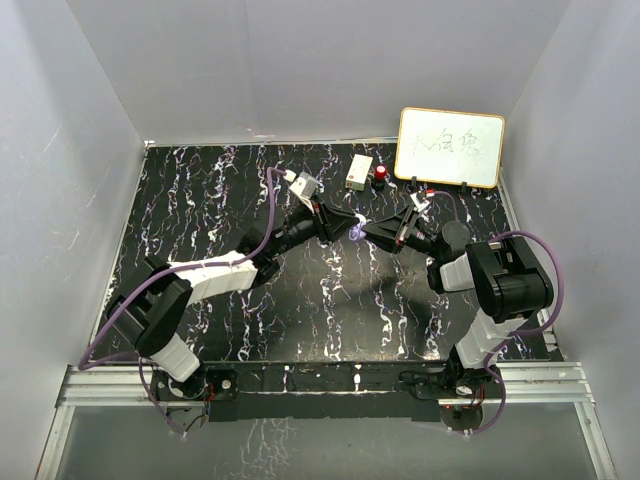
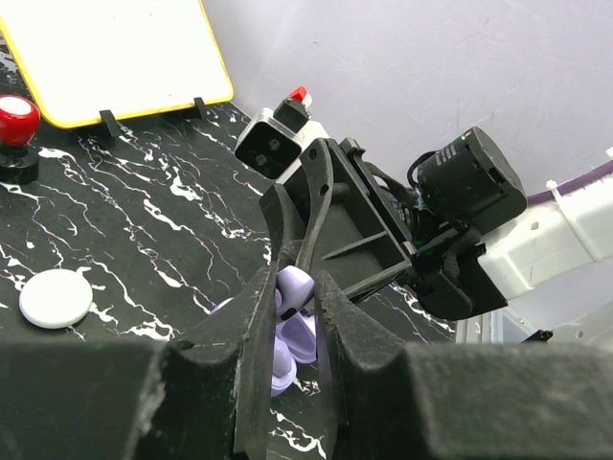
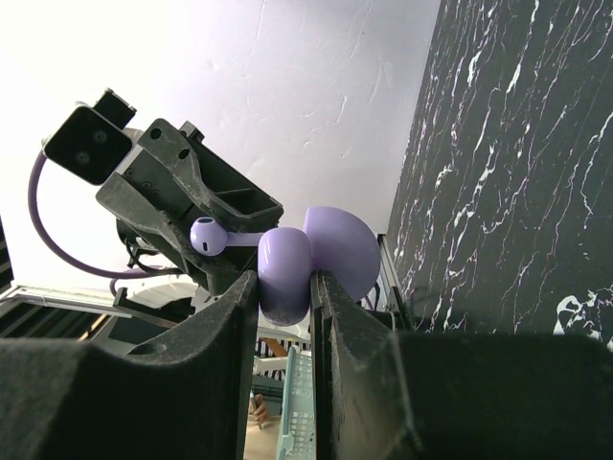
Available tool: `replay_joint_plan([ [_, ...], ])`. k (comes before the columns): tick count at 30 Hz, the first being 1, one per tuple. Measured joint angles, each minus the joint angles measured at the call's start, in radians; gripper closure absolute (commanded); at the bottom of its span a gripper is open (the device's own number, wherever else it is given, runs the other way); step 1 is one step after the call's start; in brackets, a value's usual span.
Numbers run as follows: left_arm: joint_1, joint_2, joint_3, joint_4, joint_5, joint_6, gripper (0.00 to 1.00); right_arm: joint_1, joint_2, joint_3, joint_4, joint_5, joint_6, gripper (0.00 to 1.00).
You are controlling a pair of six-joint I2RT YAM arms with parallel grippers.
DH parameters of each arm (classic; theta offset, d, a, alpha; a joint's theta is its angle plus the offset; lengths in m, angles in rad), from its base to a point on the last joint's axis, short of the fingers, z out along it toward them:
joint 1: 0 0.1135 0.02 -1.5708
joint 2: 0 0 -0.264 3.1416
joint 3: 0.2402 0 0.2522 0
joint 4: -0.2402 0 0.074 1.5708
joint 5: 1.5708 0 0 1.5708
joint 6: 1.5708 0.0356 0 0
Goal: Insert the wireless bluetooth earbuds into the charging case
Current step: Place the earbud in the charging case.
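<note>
The left tool (image 2: 295, 286) is narrow, its two dark fingers (image 2: 254, 316) pressed in on a small lilac earbud (image 3: 207, 236); in the right wrist view the bud's rounded head sits at the tips of that tool, with its stem pointing across to the charging case (image 3: 285, 261); the right tool (image 3: 285, 280) is closed on that case, one finger tight against each side of the lilac body, and the domed lid (image 3: 345, 251) stands open behind it; the two tools meet tip to tip above the tabletop (image 1: 200, 200), so that bud and case show in the top view only as one small lilac spot between them; that meeting point lies in front of the whiteboard (image 1: 450, 147) and to its left, nearer the arm bases; how deep the stem sits in the case I cannot tell; a white box (image 1: 359, 171) and a red-capped button (image 1: 381, 176) stand just left of the whiteboard's lower left corner; a white round puck (image 2: 56, 298) lies flat on the black marbled surface in front of the whiteboard, beyond the red-capped button from it in the left wrist view.
</note>
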Motion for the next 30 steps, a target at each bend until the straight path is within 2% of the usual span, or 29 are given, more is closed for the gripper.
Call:
replay_joint_plan([
  [30,0.000,0.034,0.010,0.022,0.019,0.007,1.00,0.001,0.004,0.000,0.001,0.000,0.007,1.00],
])
